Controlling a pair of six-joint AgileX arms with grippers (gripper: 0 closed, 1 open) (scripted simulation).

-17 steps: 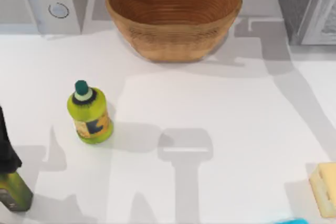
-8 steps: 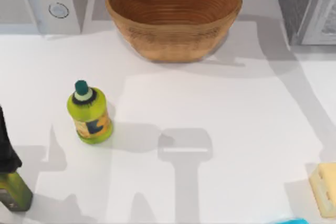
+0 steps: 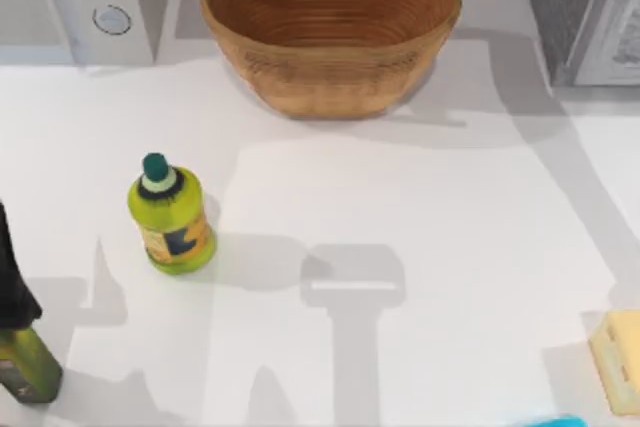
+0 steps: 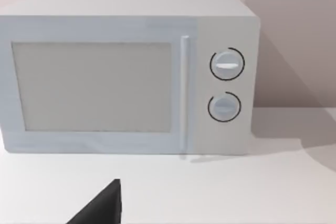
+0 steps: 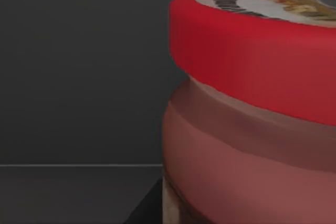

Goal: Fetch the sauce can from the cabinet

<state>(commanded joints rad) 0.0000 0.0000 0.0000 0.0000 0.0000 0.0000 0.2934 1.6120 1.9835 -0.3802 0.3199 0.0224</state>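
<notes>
The sauce can (image 5: 252,119) looms very close in the right wrist view. It is red-brown with a red-rimmed lid and stands on a dark floor against dark walls. A dark wedge of my right gripper (image 5: 144,205) lies beside the can's base. The cabinet (image 3: 555,7), with its dark speckled side and pale framed door (image 3: 615,42), stands at the table's far right corner. A black tip of my left gripper (image 4: 102,207) points toward the white appliance (image 4: 131,72).
A wicker basket (image 3: 330,42) sits at the back middle. The two-knob white appliance (image 3: 75,2) stands back left. A yellow-green bottle (image 3: 170,212) stands left of centre, a dark olive bottle (image 3: 20,347) at the front left, and a yellow block (image 3: 620,357) at the front right edge.
The arm shadow on the table beside the cabinet has shifted slightly. Nothing on the table has moved.
</notes>
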